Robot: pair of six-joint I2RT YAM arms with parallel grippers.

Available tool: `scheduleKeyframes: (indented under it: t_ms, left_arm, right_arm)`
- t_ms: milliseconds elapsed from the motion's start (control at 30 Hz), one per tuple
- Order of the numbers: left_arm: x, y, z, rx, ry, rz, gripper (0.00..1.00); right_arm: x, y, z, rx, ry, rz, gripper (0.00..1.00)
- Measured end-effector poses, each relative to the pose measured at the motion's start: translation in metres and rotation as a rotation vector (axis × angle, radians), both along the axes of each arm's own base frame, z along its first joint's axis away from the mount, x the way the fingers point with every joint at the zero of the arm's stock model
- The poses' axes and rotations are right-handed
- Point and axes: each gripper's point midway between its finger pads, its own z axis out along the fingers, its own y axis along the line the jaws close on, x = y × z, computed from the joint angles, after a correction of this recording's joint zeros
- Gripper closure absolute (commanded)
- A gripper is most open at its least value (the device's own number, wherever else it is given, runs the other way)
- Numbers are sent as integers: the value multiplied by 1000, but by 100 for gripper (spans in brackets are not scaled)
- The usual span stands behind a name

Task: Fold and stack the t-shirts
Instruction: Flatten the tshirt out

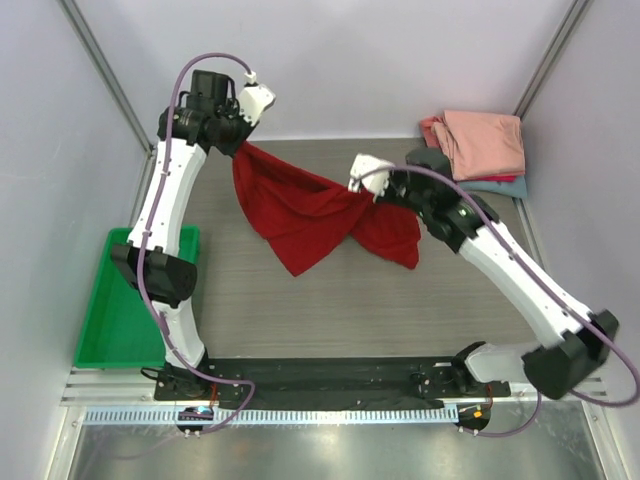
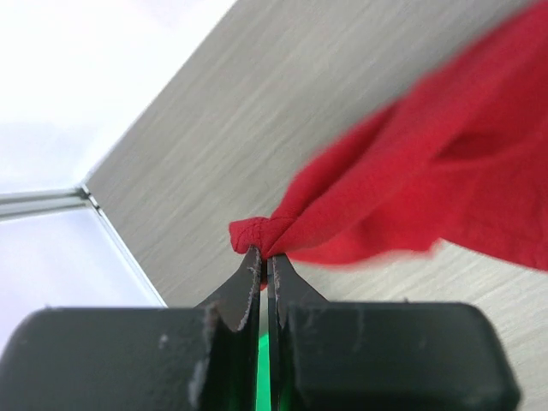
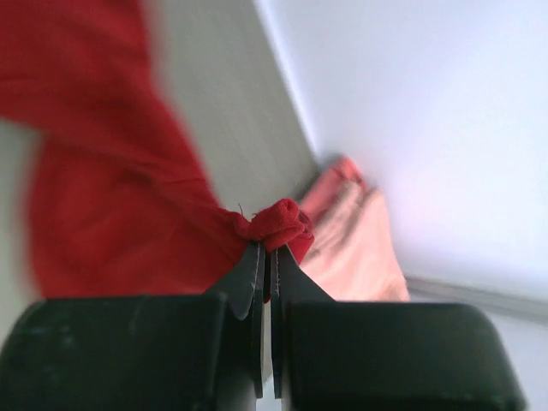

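The green tray [image 1: 100,330] lies at the near left, partly hidden behind the left arm [image 1: 165,215]. The left gripper [image 1: 235,148] is closed tight on one corner of the red t-shirt [image 1: 300,215], and the right gripper [image 1: 372,188] on another. The cloth sags between them over the table [image 1: 330,300]. The folded t-shirts [image 1: 485,145] are stacked in the far right corner, the lower ones mostly covered.

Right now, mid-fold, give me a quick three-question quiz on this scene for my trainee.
1. True or false: the left gripper and the right gripper are both shut on the red t-shirt.
2. On the table, the folded stack lies at the: A) far-left corner, B) far-right corner, C) near edge.
3. What colour is the stack's top t-shirt?
Key: 1 true; 2 B; 3 salmon-pink.
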Motion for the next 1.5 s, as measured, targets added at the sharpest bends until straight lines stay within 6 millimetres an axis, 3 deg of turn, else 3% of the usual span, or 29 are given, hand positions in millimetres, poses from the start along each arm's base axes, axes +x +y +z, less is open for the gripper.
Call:
scheduleKeyframes:
  t_ms: [100, 167, 233, 267, 333, 400, 500, 600, 633, 733, 867, 933, 1133, 1200, 1433, 1500]
  left_arm:
    - [-5, 2, -12, 8, 38, 1, 100]
    - [-7, 2, -23, 15, 70, 3, 100]
    - [-9, 2, -31, 20, 96, 3, 100]
    - [-8, 2, -33, 21, 102, 3, 100]
    - [-8, 2, -36, 23, 109, 3, 99]
    - [-7, 2, -38, 25, 114, 3, 99]
    - [-7, 2, -40, 26, 121, 3, 99]
    - [-9, 2, -48, 29, 141, 3, 98]
    - [-10, 3, -52, 32, 154, 3, 98]
    - [-17, 4, -71, 43, 207, 4, 98]
    - [-24, 5, -89, 54, 261, 5, 97]
    - [-25, 5, -90, 54, 268, 7, 97]
    - [-26, 6, -92, 51, 274, 14, 96]
    - [-26, 6, -92, 52, 274, 14, 96]
    - [-24, 6, -100, 60, 291, 17, 95]
    - [-23, 7, -106, 67, 305, 20, 95]
  right_arm:
    - [-71, 26, -12, 0, 110, 207, 97]
    - [-117, 38, -24, 6, 202, 329, 71]
    - [-153, 46, -36, 17, 294, 411, 37]
    - [-160, 48, -39, 25, 323, 418, 34]
    - [-154, 49, -45, 31, 349, 381, 33]
    - [-135, 49, -47, 48, 352, 321, 34]
    - [-75, 46, -56, 103, 354, 153, 41]
    - [-8, 34, -81, 171, 412, -21, 49]
    - [1, 22, -84, 182, 415, -60, 49]
    - [33, 4, -121, 192, 488, -149, 50]
    - [38, 7, -164, 190, 602, -145, 50]
    - [37, 14, -175, 199, 639, -120, 49]
    - [32, 20, -177, 206, 673, -46, 46]
    - [23, 9, -180, 183, 673, -33, 47]
    - [-34, -59, -210, 64, 702, -41, 46]
    - [-47, -69, -221, 35, 706, -31, 44]
